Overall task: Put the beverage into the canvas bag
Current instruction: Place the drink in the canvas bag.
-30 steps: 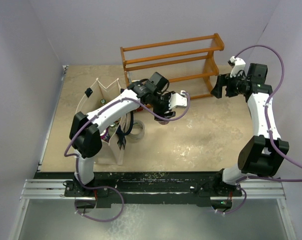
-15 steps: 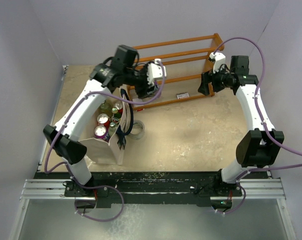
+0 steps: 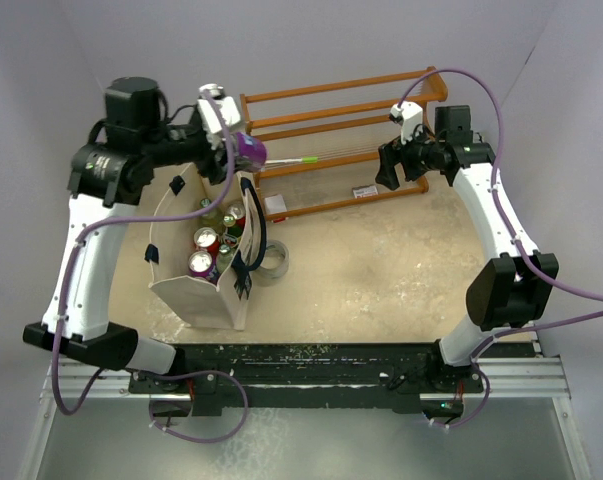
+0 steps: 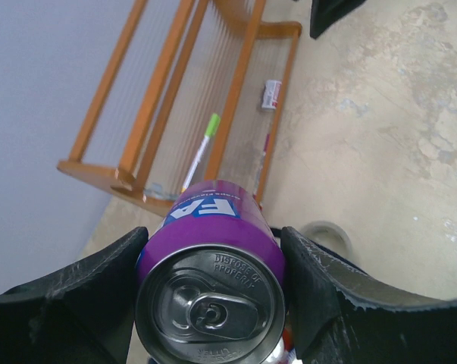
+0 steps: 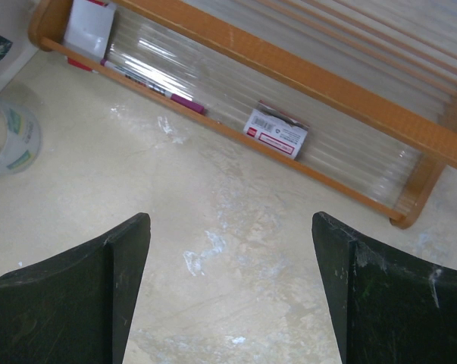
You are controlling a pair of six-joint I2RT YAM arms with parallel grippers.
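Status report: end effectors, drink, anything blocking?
Left end effector shut on purple can, near canvas bag. Right end effector open, empty. Cans already inside bag.

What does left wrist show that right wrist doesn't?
Left wrist only: the left pincer shut on a purple can, top toward the camera, and a green-capped marker on the wooden rack. Right wrist only: the right pincer open with nothing between its fingers, and a white box at the rack's end. Both: the rack, the red-and-white packet on it, and the tape roll.
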